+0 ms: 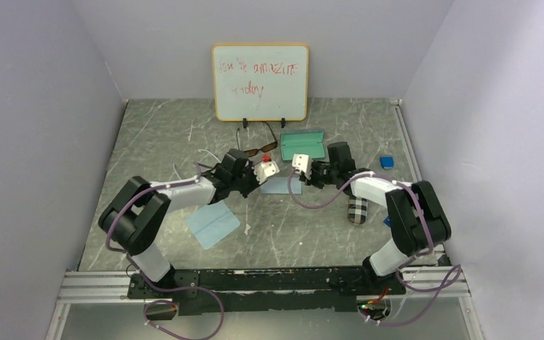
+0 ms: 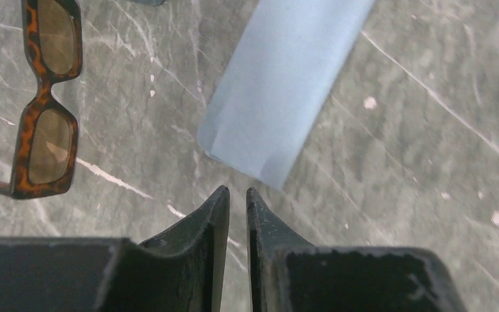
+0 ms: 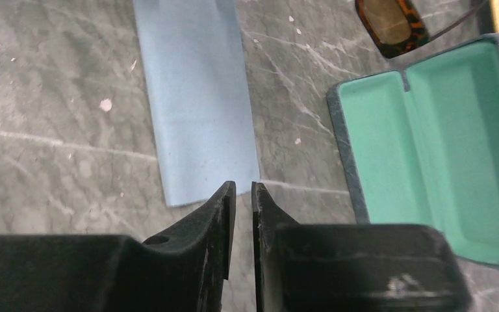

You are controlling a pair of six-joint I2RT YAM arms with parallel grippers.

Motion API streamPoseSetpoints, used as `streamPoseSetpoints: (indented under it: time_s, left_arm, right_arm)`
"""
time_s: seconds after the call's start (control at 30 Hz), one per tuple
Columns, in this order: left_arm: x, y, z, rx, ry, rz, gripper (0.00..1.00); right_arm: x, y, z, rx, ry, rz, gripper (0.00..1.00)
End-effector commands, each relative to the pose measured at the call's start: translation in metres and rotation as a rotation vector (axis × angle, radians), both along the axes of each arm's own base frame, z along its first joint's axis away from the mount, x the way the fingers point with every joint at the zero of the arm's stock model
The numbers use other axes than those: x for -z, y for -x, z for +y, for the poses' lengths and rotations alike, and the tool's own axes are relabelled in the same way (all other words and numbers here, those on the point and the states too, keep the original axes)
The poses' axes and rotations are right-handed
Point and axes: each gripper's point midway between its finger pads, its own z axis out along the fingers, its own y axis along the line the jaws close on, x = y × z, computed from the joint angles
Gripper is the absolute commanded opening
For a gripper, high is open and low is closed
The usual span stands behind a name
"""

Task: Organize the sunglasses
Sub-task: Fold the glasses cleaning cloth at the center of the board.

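Left: the left claw (image 2: 238,190) shows only a narrow slit between its fingers and holds nothing; it sits at the near corner of the folded blue cloth (image 2: 279,91).
Right: the right claw (image 3: 242,184) is the same, barely parted and empty, with its tips at the cloth's other end. We cannot tell whether they touch it.
Where: the sunglasses (image 1: 258,146) lie on the desk (image 1: 312,234) below the whiteboard (image 1: 260,81), just beside the open case (image 1: 303,144) and apart from both claws. We see a white pair partly hidden by the left arm.
Risk, crowding: the two arms stand head to head over the cloth, so we judge that a reach by either toward the back could knock the other.
Risk, cloth: a low fingertip could drag the fold open.
Risk, grip: the frame is thin and offers little to hold, and a pinch on a lens could slip or smear.
Risk, case: a nudge could shove the light case away — or tip its lid shut.
Look: mottled brown frame, amber lenses, temples spread open.
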Motion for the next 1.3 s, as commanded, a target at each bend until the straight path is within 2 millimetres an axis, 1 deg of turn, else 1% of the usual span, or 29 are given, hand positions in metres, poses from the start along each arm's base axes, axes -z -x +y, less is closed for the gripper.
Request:
streamPoseSetpoints:
  time_s: [0.0, 0.07, 0.2, 0.37, 0.43, 0.63, 0.73, 0.87, 1.07, 1.1, 1.13, 1.27]
  left_arm:
    - [-0.036, 0.007, 0.001, 0.114, 0.039, -0.167, 0.22]
    - [-0.034, 0.008, 0.0, 0.132, 0.028, -0.204, 0.22]
    - [-0.021, 0.009, -0.003, 0.164, -0.034, -0.248, 0.21]
    - [-0.001, 0.015, -0.01, 0.211, -0.139, -0.32, 0.2]
    - [0.005, 0.017, -0.01, 0.221, -0.156, -0.321, 0.2]
    - [0.008, 0.025, -0.006, 0.229, -0.157, -0.314, 0.2]
    - [0.011, 0.022, -0.004, 0.211, -0.177, -0.344, 0.2]
    - [0.017, 0.024, -0.007, 0.222, -0.201, -0.352, 0.2]
    - [0.021, 0.03, -0.011, 0.253, -0.22, -0.36, 0.2]
    - [0.022, 0.031, -0.013, 0.256, -0.226, -0.358, 0.2]
    - [0.024, 0.031, -0.013, 0.259, -0.233, -0.356, 0.2]
    - [0.03, 0.033, -0.012, 0.27, -0.259, -0.349, 0.19]
  right_arm:
    - [-0.021, 0.019, -0.008, -0.108, -0.038, -0.09, 0.2]
    - [-0.017, 0.026, -0.012, -0.134, -0.05, -0.099, 0.2]
    - [-0.01, 0.037, -0.017, -0.172, -0.049, -0.112, 0.2]
    - [-0.018, 0.033, -0.021, -0.149, -0.065, -0.12, 0.2]
    - [-0.022, 0.032, -0.023, -0.14, -0.076, -0.126, 0.2]
    - [-0.027, 0.028, -0.031, -0.109, -0.099, -0.125, 0.2]
    - [-0.03, 0.028, -0.031, -0.112, -0.109, -0.124, 0.2]
    - [-0.025, 0.034, -0.031, -0.147, -0.095, -0.122, 0.21]
    - [-0.026, 0.033, -0.032, -0.156, -0.085, -0.14, 0.21]
    - [-0.023, 0.039, -0.032, -0.166, -0.082, -0.117, 0.21]
    - [-0.023, 0.041, -0.032, -0.183, -0.077, -0.116, 0.22]
    - [-0.012, 0.052, -0.031, -0.251, -0.054, -0.113, 0.24]
